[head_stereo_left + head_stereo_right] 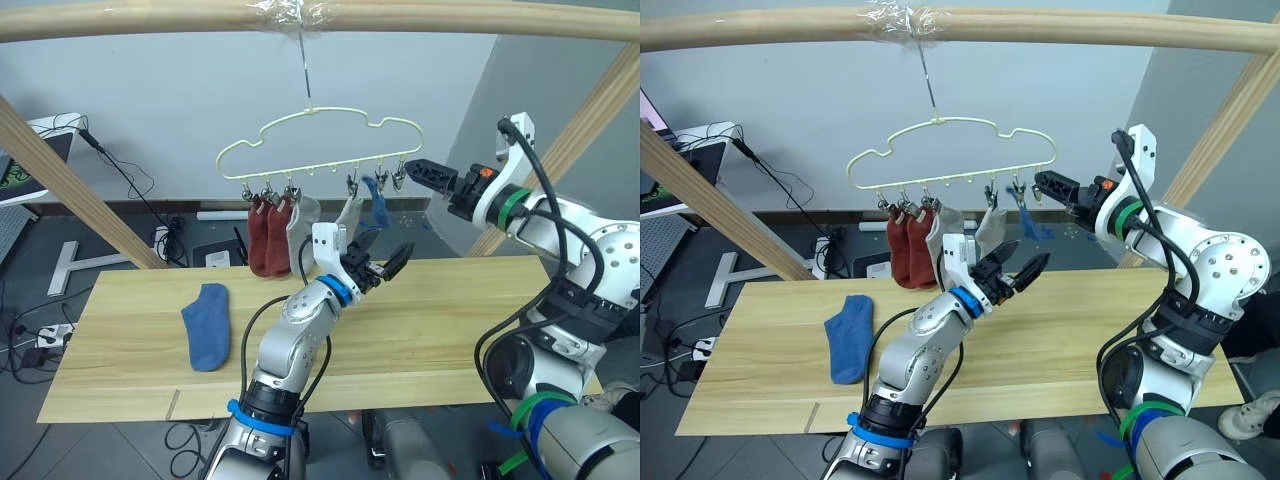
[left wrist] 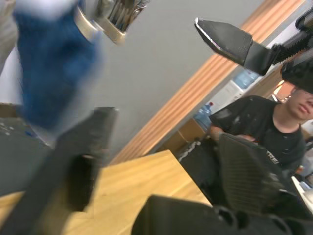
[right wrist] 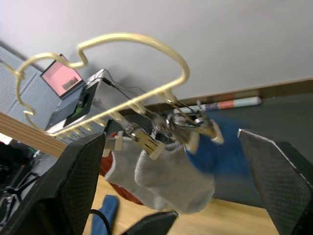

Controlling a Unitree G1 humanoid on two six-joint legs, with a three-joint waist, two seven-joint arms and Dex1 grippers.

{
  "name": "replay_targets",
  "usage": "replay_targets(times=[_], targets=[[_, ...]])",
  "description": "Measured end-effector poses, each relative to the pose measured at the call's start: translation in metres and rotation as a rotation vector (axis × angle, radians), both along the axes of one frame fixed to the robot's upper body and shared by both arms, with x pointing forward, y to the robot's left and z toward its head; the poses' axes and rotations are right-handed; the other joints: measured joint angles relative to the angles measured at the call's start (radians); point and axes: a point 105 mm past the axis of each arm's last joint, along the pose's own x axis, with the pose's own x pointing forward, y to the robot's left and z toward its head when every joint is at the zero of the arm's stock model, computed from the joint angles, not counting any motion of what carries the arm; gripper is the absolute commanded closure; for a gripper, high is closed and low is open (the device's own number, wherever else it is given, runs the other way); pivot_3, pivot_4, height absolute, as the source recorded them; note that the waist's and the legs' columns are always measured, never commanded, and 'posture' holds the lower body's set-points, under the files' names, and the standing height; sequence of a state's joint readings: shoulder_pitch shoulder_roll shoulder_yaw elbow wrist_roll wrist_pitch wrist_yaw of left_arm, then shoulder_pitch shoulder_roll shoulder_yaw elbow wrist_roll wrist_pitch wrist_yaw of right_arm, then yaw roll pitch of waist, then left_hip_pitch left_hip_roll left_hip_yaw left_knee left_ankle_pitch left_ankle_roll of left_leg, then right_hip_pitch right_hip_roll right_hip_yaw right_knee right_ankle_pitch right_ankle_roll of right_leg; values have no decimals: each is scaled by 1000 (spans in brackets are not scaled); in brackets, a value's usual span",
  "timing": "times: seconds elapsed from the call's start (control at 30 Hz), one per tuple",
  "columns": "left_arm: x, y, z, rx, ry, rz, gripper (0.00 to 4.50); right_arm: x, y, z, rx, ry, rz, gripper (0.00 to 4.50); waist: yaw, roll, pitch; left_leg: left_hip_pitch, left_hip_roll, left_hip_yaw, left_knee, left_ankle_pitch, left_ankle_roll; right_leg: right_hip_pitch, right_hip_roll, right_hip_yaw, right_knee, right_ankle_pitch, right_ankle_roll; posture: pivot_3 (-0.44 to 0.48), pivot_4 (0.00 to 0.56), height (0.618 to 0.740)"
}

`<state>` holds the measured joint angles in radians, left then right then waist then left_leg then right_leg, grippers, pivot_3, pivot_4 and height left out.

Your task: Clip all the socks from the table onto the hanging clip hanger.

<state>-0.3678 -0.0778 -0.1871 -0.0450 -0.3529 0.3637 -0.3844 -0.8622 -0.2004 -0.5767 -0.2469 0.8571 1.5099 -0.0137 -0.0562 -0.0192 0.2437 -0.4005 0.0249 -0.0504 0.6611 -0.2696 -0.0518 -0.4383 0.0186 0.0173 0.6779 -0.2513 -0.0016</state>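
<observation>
The left gripper (image 1: 385, 264) is raised above the table (image 1: 450, 320), fingers spread and empty, below the clip hanger (image 1: 320, 140). The right gripper (image 1: 425, 172) reaches in level beside the hanger's end clip, fingers apart, empty. Five socks hang clipped; one blue sock (image 1: 207, 325) lies on the table.
</observation>
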Motion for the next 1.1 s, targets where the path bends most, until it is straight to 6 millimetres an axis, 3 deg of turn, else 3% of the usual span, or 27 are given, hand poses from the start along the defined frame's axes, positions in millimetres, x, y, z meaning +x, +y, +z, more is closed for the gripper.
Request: replay_targets(times=[0.1, 0.27, 0.4, 0.47, 0.53, 0.63, 0.7, 0.83, 1.1], targets=[[0, 12, -9, 52, 11, 3, 28, -6, -11, -17, -149, -42, -57, 0, -1, 0, 0, 0, 0, 0, -1, 0, 0, 0, 1, 0, -1, 0, 0, -73, 242, 740], [-6, 58, -14, 195, -34, 34, 28, -9, -19, -38, -312, -134, -112, 0, -6, 0, 0, 1, 1, 1, -1, 0, 0, -1, 2, 1, -1, 0, 1, -41, 239, 740], [-7, 89, -6, 247, -66, 73, 28, -8, -21, -49, -388, -188, -149, 0, -1, 0, 1, 1, 1, 1, 0, 0, -1, -1, 4, 1, 0, 0, 1, -4, 240, 740], [-12, 93, -3, 263, -77, 51, 0, -7, -19, -47, -411, -236, -152, 346, 1, 0, 2, 1, 2, 1, 0, 0, -1, -1, 3, 2, -1, 0, 1, 10, 240, 740], [-17, 113, 2, 318, -99, 51, 0, -8, -15, -48, -430, -284, -161, 808, -1, -4, 4, 1, 2, 2, 0, 0, -1, -2, 4, 2, -1, 0, 1, 21, 238, 740], [-22, 152, 32, 400, -185, 116, 0, -7, -1, -51, -456, -353, -166, 808, 1, -6, 7, 1, 4, 0, -1, 0, -1, -3, 4, 1, 0, -1, 0, 35, 235, 740], [-29, 151, 44, 407, -232, 94, 0, -4, 7, -50, -448, -382, -164, 808, 10, -5, 7, 1, 4, 0, -1, 0, -1, -3, 4, 1, -1, -1, 0, 43, 234, 740], [-37, 143, 48, 387, -217, 37, 0, -2, 20, -47, -412, -416, -168, 1731, 27, -6, 7, 0, 4, 0, -1, 1, -2, -3, -2, 1, -1, -1, 0, 59, 234, 740], [-41, 148, 50, 377, -191, 50, 0, 12, 25, -48, -421, -426, -228, 1731, 30, -6, 7, 0, 4, 1, 0, 1, -2, -2, -3, 1, -1, -1, 0, 72, 236, 740]])
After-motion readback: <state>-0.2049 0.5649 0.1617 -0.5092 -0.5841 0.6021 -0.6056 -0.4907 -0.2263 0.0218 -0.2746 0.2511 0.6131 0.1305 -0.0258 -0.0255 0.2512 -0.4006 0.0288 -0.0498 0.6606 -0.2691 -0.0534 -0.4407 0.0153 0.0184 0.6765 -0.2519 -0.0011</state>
